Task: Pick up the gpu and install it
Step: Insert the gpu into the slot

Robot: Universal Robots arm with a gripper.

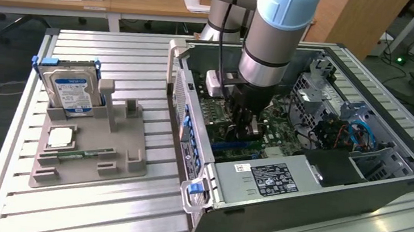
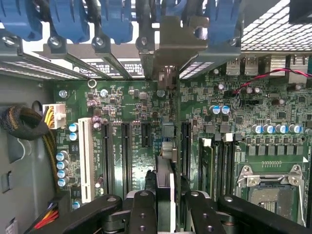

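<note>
Dark, thin gpu (image 2: 165, 178): stiff, light, likely fragile card, pinched edge-on by its flat faces in my hand (image 2: 168, 209), standing over the motherboard slots (image 2: 124, 146) inside the computer case (image 1: 297, 210). Grip judged best mid-board, clear of the connector edge.

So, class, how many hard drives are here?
1: the hard drive stands upright in the grey holder, to the exterior view's left of the computer case. Others may be hidden inside it.

The gpu (image 2: 165, 181) stands edgewise over the motherboard (image 2: 127, 142) inside the case (image 1: 320, 202).
</note>
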